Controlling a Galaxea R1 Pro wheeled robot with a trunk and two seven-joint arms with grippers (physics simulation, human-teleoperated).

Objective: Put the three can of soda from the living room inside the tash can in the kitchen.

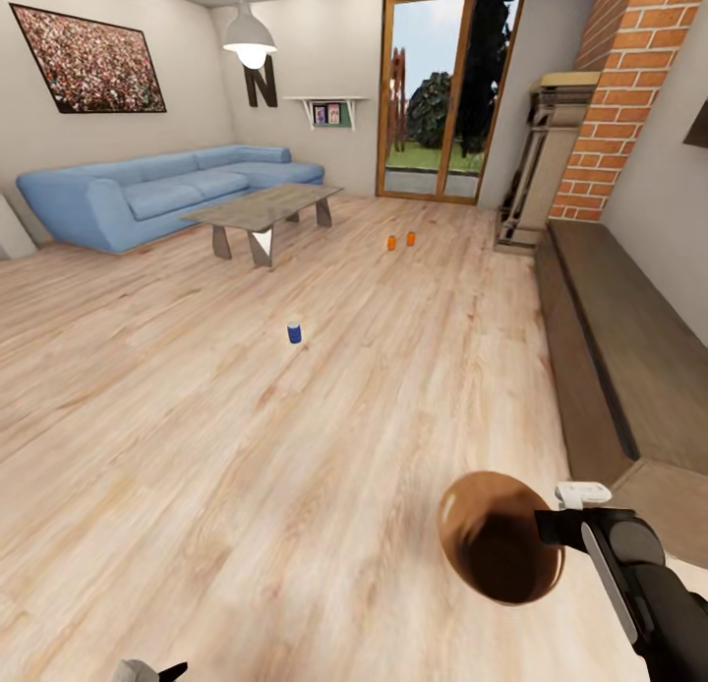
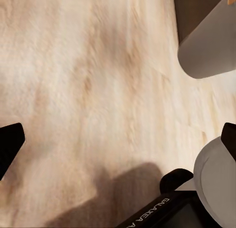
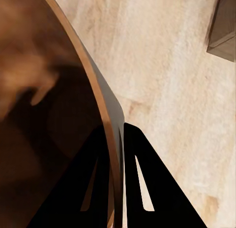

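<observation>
Two orange soda cans [image 1: 391,242] [image 1: 410,238] stand upright side by side on the wood floor, far ahead near the glass doors. The third can is the blue one mid-floor. The brown trash can [image 1: 497,537] hangs above the floor at my lower right, its opening tilted toward the camera. My right gripper [image 1: 551,527] is shut on its rim; in the right wrist view the fingers [image 3: 98,183] pinch the bin's wall [image 3: 44,90]. My left gripper [image 2: 118,139] is open above bare floor with nothing between its fingers. The kitchen is out of view.
A small blue can [image 1: 293,332] stands mid-floor. A blue corner sofa [image 1: 147,196] and a low grey table [image 1: 264,210] are at the far left. A dark low bench [image 1: 629,358] runs along the right wall below the brick fireplace [image 1: 629,83].
</observation>
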